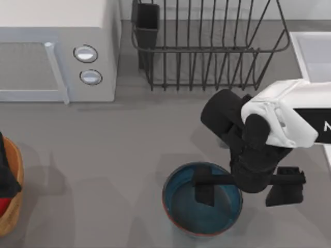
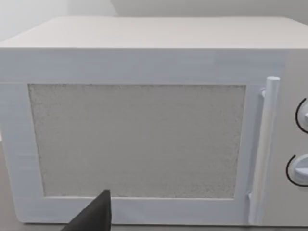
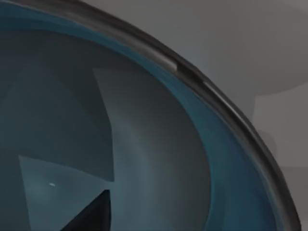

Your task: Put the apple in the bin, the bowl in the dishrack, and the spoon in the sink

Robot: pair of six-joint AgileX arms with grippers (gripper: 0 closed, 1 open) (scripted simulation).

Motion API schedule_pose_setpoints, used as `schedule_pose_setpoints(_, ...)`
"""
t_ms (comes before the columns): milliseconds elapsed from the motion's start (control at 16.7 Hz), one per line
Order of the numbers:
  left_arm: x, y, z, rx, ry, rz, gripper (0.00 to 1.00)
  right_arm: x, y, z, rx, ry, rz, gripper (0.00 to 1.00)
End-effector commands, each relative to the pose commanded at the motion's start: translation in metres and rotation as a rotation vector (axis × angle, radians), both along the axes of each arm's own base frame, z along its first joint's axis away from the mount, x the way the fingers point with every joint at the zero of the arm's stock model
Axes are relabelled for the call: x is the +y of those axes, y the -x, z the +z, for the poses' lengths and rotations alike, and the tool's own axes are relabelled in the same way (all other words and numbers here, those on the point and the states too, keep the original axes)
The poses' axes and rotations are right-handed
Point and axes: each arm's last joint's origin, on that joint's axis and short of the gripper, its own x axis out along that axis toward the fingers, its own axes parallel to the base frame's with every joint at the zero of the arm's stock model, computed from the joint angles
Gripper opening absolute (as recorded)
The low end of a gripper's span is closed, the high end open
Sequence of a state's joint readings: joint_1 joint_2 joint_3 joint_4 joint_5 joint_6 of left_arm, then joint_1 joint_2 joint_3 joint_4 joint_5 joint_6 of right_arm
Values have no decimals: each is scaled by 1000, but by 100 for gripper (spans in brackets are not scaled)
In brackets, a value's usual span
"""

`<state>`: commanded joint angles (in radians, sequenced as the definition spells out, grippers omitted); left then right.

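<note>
Here, one bowl (image 1: 202,206), one dishrack (image 1: 207,46), one bin (image 1: 11,191)

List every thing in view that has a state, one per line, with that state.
bowl: upright on the table, nothing inside, not yet in the rack.
right gripper: open, one finger inside the bowl, the other outside its rim.
dishrack: holds nothing in the part seen.
microwave: door shut.
bin: at the table's left edge, something red inside.
left arm: over the bin.
sink: at the right edge, visible part bare.
</note>
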<state>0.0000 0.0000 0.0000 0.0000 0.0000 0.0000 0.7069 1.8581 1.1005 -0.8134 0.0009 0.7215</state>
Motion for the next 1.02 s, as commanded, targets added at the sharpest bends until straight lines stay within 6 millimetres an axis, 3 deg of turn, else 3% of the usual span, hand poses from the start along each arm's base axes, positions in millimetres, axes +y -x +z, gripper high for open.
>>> schedule_pose_setpoints(120,0,0,0,0,0,0,100,0,0,0,0,0,0,100)
schedule_pose_setpoints(900,0,0,0,0,0,0,100,0,0,0,0,0,0,2)
schedule_pose_setpoints(1020,0,0,0,0,0,0,100,0,0,0,0,0,0,0)
